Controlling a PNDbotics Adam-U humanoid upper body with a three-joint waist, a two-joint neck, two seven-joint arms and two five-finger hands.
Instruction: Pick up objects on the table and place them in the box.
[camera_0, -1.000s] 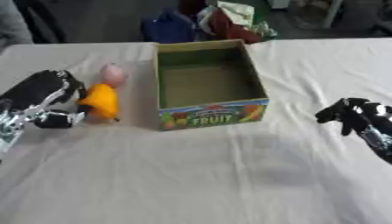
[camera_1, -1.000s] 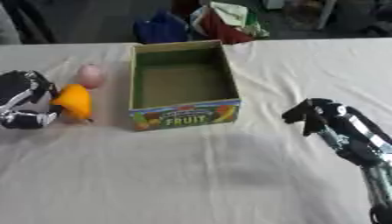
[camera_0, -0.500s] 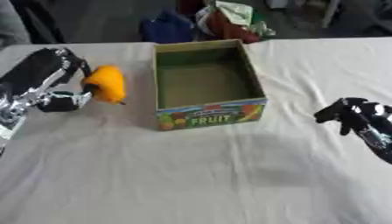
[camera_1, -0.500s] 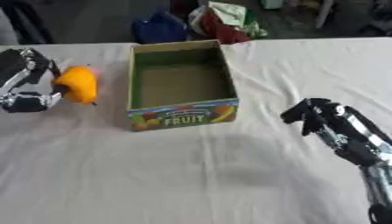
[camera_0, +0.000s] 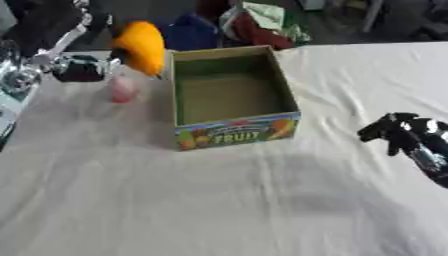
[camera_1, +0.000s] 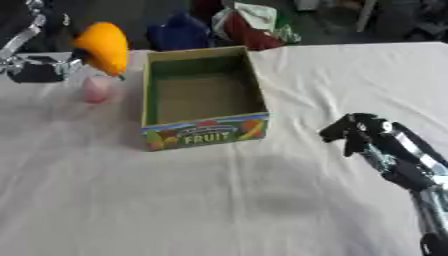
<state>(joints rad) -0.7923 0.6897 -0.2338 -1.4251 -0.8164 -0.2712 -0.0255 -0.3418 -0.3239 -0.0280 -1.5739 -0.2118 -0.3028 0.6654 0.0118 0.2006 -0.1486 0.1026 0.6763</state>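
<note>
Two hands show. Left hand (camera_0: 61, 35) grips an orange fruit (camera_0: 142, 46), raised at its right, beside the box (camera_0: 232, 95) (open, labelled FRUIT). Below it a pink object (camera_0: 122, 90) lies on the table (camera_0: 219, 200). Right hand (camera_1: 367, 135) hovers, fingers curled, holding nothing.
</note>
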